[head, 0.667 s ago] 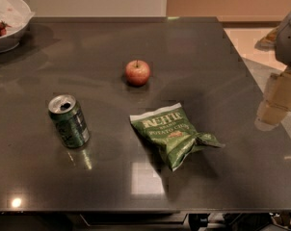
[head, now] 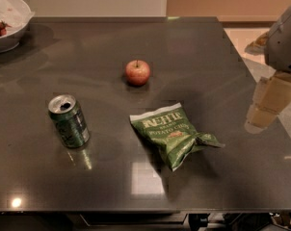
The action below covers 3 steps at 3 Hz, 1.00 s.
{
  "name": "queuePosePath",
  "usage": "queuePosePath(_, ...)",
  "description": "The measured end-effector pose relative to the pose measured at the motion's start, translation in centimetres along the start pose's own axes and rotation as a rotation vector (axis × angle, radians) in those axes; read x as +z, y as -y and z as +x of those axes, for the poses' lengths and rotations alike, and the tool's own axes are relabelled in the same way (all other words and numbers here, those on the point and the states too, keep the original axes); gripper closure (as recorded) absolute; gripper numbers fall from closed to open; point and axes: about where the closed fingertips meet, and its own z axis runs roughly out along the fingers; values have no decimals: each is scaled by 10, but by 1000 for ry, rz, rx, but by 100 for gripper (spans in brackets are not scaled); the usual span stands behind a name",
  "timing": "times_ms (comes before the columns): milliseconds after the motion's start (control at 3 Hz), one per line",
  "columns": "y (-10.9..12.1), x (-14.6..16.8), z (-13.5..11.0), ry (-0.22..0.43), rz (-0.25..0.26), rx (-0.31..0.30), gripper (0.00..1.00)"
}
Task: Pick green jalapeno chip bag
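Lying flat near the counter's (head: 49,186) front edge, right of centre, the green jalapeno chip bag (head: 172,134) sits well apart from the gripper (head: 265,107), which hangs over the right edge, spread wide open.

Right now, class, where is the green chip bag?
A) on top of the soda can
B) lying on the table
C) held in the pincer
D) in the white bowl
B: the chip bag lies on the dark table, while the pincer hangs over the table's edge at the right of the view, apart from the bag.
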Motion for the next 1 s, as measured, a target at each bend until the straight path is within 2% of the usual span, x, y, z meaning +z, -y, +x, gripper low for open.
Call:
queuePosePath(333,-14,18,-20,66,-29,-32,0)
queuePosePath(1000,-56,60,-57,144,-138,-133,0)
